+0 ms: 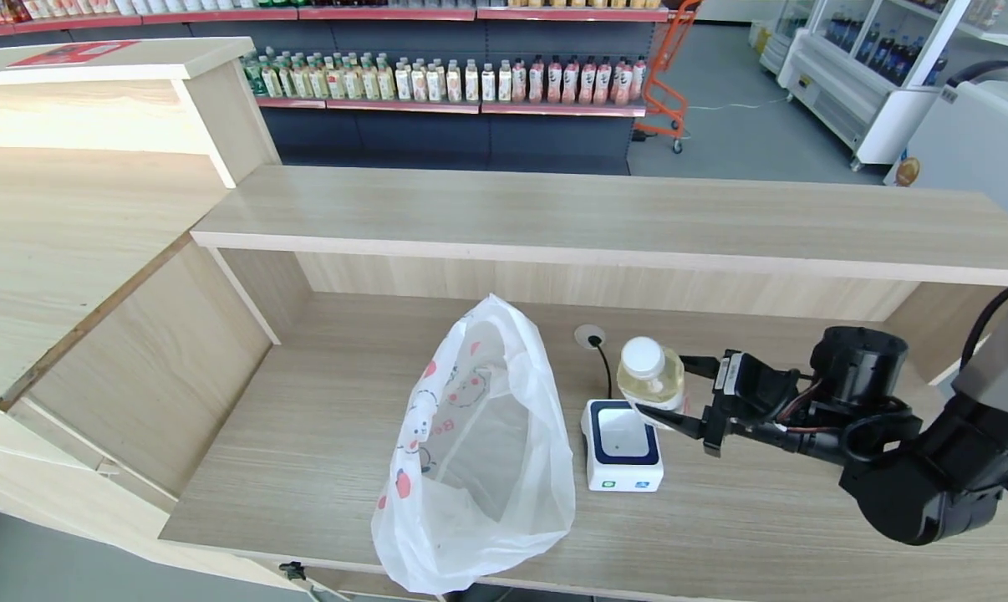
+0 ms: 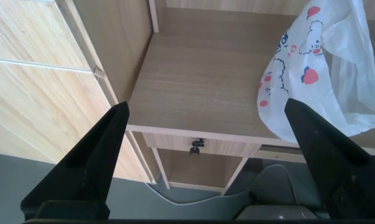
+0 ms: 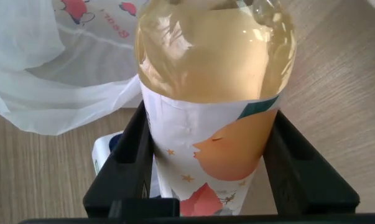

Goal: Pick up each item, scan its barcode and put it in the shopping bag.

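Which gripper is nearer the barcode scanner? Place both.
Right. The right gripper holds the bottle over the barcode scanner; the left gripper hangs open past the shopping bag, off the counter.

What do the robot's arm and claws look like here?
The right arm is black with bulky rounded joints and loose wires at the wrist. The right claw has tapered black fingers and a white label. The left claw has matching wedge-shaped black fingers.

The right arm lies stretched toward the left, its gripper [image 1: 665,386] clamped sideways around a bottle [image 1: 644,359], while the left gripper [image 2: 206,106] has its fingers spread wide.
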Motion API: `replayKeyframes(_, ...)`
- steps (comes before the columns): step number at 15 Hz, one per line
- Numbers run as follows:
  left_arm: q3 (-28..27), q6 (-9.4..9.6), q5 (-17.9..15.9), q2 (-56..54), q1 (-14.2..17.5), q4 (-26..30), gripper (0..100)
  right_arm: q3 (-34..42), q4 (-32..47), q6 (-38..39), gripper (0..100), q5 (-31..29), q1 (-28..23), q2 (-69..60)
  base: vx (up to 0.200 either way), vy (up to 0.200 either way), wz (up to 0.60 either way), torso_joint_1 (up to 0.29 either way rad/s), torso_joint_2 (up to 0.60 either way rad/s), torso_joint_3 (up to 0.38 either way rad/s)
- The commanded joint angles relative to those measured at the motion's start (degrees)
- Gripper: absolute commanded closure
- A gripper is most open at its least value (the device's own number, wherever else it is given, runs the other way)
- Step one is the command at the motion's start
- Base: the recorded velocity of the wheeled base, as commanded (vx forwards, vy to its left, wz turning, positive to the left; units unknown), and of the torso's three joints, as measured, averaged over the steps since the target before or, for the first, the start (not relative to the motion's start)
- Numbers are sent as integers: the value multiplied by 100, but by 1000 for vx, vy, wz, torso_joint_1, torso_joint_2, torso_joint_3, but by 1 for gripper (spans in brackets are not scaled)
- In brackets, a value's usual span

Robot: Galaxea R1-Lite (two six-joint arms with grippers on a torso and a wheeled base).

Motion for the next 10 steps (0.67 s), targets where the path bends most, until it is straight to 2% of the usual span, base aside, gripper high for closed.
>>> replayKeyframes(1,0,0,0,-2,0,0,0,18,-21,-42,100,43,21,302,0,0,0,0,0,0)
replayKeyframes(5,0,0,0,-2,0,0,0,-43,-311,-112,100,315,39,644,0,0,0,0,0,0)
replayKeyframes(7,0,0,0,-2,0,0,0,-307,-645,-182,100,429,39,1040,0,0,0,0,0,0)
replayKeyframes(10,0,0,8,-2,0,0,0,-641,-645,-191,100,429,127,1224,0,0,0,0,0,0)
